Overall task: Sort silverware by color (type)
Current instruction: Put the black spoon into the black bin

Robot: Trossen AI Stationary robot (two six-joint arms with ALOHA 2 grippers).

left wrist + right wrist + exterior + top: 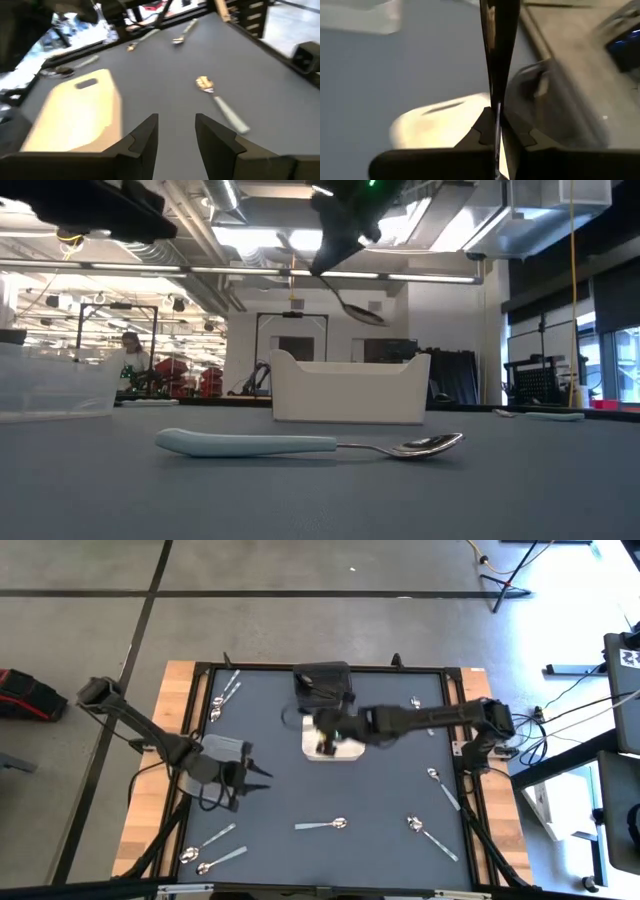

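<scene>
Nearest, a pale-handled spoon [300,445] is lying on the desk [380,790]. Left claw [262,778] is moving, fingers apart. Farther, right claw [325,740] is hanging over the white tray [345,752], clamped on a dark spoon [352,308]; next comes release.

I am working in a big robotics lab or workshop: beyond my table [560,480] I see exposed ceiling ducts [190,220], strip lights [250,240], metal frames [290,340], other rigs and a person [130,355], with a taped concrete floor [300,580] and trailing cables [580,700].
</scene>
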